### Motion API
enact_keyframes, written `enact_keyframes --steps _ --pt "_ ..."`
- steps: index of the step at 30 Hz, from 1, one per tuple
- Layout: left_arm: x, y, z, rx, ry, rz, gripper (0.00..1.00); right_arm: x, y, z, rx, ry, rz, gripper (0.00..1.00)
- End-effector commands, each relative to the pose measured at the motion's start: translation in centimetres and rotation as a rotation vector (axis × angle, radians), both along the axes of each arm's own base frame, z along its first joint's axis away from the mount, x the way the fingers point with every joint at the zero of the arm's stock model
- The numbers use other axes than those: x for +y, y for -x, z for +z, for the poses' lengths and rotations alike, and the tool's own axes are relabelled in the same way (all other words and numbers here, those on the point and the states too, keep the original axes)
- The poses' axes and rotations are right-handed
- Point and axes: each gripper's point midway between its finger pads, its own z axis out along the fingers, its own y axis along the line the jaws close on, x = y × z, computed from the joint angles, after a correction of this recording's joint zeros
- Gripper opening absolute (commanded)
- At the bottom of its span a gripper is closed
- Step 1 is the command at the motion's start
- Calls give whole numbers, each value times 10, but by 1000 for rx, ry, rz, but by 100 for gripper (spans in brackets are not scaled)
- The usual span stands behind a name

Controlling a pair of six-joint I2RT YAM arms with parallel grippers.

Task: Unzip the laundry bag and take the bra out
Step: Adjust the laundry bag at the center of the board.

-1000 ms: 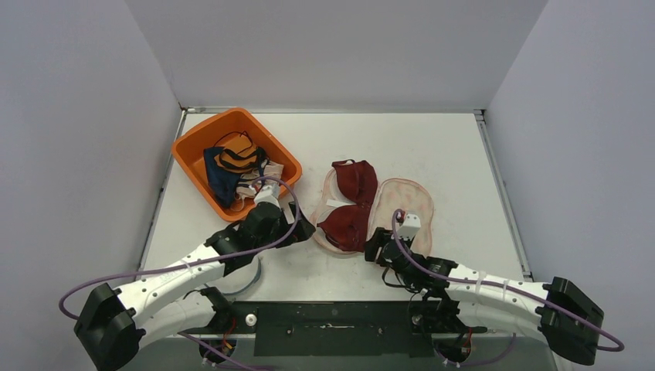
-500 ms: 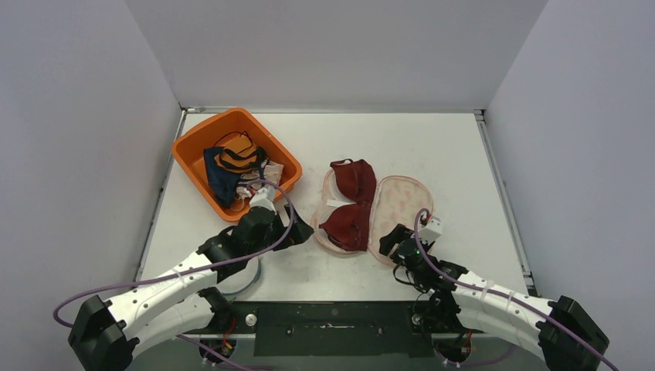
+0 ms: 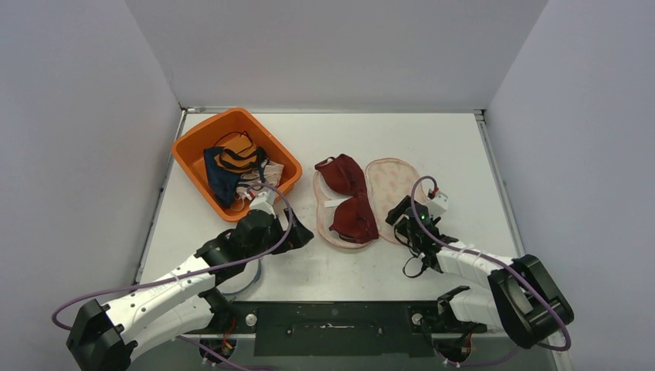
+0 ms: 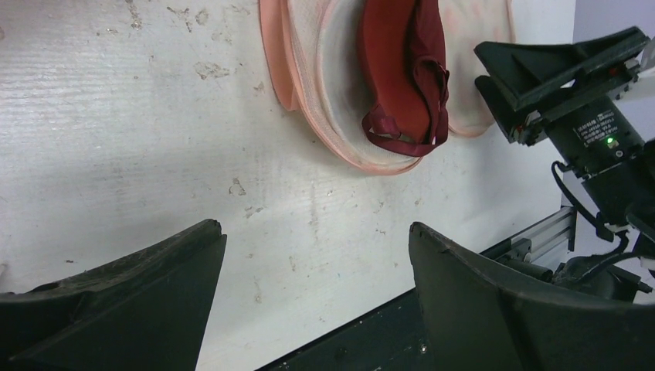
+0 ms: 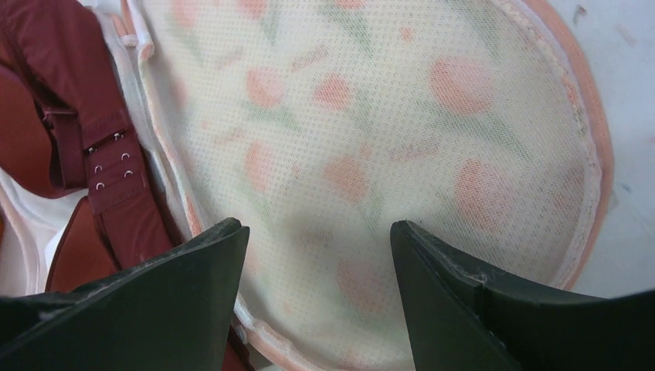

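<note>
One bra [image 3: 351, 205] on one opened laundry bag [image 3: 392, 182], between left gripper [image 3: 301, 234] and right gripper [image 3: 402, 214], both jaws apart, holding nothing

The bra [image 3: 351, 205] lies on the opened laundry bag [image 3: 391, 185] beside an orange basket [image 3: 193, 151].

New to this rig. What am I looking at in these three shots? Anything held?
Two robot arms are bolted at the near edge of a table. The wide picture comes from a fixed camera above and behind them; the other two from a camera on each wrist, looking past its own fingers. On the table lies a pink floral mesh laundry bag, unzipped and spread open, a dark red bra lying on one half. An orange bin of clothes sits at the left. The left claw is open over bare table; the right claw is open above the bag's empty half. Neither holds anything.
</note>
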Motion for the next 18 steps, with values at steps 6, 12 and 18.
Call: enact_keyframes --steps 6,12,18 --pt "-3 -7 24 -59 25 -7 87 22 -10 46 -37 37 162 75" --pt "-17 -37 76 -176 -30 -29 88 42 3 98 -186 -39 224 85" --pt "-43 -57 80 -202 -71 -57 80 72 21 97 -233 -237 407 86"
